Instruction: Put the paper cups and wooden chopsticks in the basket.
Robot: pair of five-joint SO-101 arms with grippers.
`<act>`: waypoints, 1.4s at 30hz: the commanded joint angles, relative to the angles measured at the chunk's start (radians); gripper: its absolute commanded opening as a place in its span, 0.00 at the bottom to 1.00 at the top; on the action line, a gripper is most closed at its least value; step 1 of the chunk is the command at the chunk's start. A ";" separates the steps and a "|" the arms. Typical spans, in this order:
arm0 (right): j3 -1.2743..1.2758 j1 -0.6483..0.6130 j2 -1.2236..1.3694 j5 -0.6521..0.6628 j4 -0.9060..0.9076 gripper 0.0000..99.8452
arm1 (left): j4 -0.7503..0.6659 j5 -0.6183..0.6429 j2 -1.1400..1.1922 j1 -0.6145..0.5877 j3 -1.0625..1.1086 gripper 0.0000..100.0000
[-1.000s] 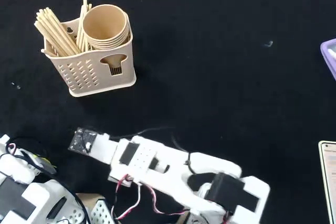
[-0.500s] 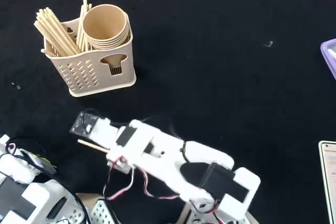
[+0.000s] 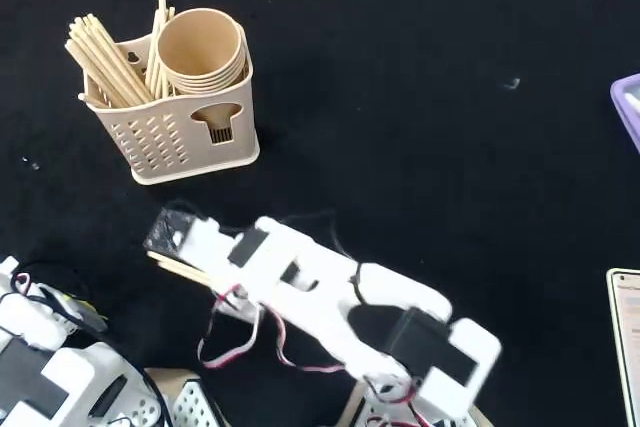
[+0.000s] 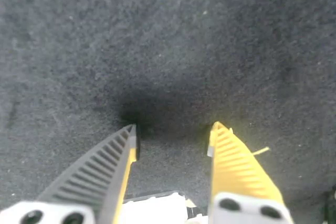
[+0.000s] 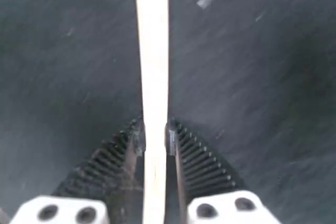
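My right gripper clamps two chopsticks near the table's front-left — long axis roughly along the front edge. The basket stands beyond, at the far-left corner. Left gripper — jaws apart.

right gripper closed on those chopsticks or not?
Shut on them. In the right wrist view the right gripper has both toothed jaws pressed against the chopsticks.
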 commanded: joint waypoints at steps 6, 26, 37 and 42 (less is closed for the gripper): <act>0.013 0.078 -0.424 0.017 0.157 0.01 | -0.044 0.014 0.012 0.015 0.019 0.22; 0.182 0.420 -0.819 0.080 0.239 0.01 | -0.044 0.014 0.012 0.013 0.021 0.22; 0.509 0.810 -1.086 0.290 0.186 0.01 | -0.044 0.014 0.012 0.015 0.019 0.22; 0.610 0.806 -1.021 0.215 -0.035 0.01 | -0.044 0.014 0.012 0.015 0.019 0.22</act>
